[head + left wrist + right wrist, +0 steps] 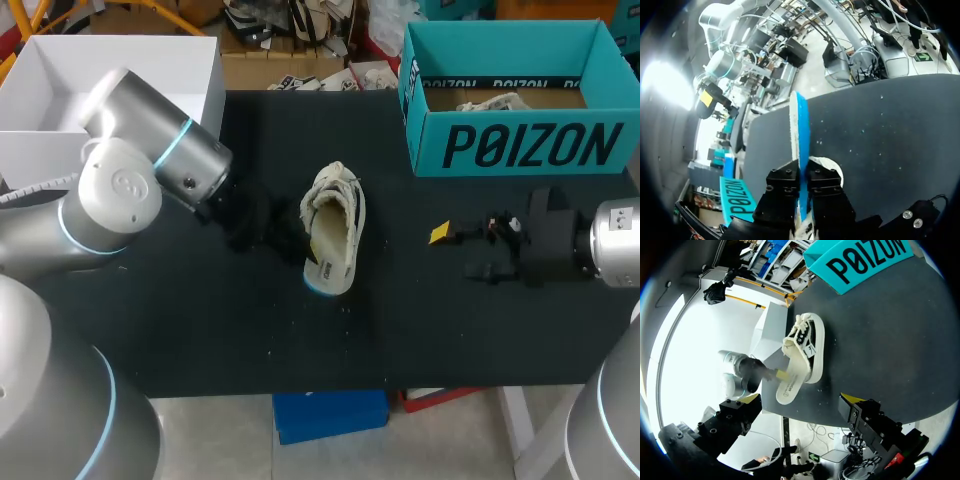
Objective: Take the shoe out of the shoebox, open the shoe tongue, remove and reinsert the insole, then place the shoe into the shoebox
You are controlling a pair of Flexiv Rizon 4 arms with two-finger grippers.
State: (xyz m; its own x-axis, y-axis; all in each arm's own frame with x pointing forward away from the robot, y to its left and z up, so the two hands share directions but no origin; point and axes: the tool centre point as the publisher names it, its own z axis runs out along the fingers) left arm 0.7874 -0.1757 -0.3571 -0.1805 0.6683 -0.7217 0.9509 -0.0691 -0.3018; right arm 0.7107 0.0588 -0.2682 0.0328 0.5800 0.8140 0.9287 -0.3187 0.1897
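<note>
Cream canvas shoe (335, 225) is standing upright mid-table, near-left of the teal shoebox (520, 145). Left gripper (802, 176) is pinching the insole (791, 381) edge-on. The insole is looking thin, light and floppy, so gripping close to the heel end seems best. Right gripper (458, 252) is hanging spread, well apart.

robotics lab, left arm (130, 190) and right arm (615, 245) at black table (220, 340)

Up close, your left gripper (801, 172) had its yellow tips hidden against the shoe (800, 125); overhead it was lost in shadow, and the shoebox (520, 145) contents were too small to tell.
</note>
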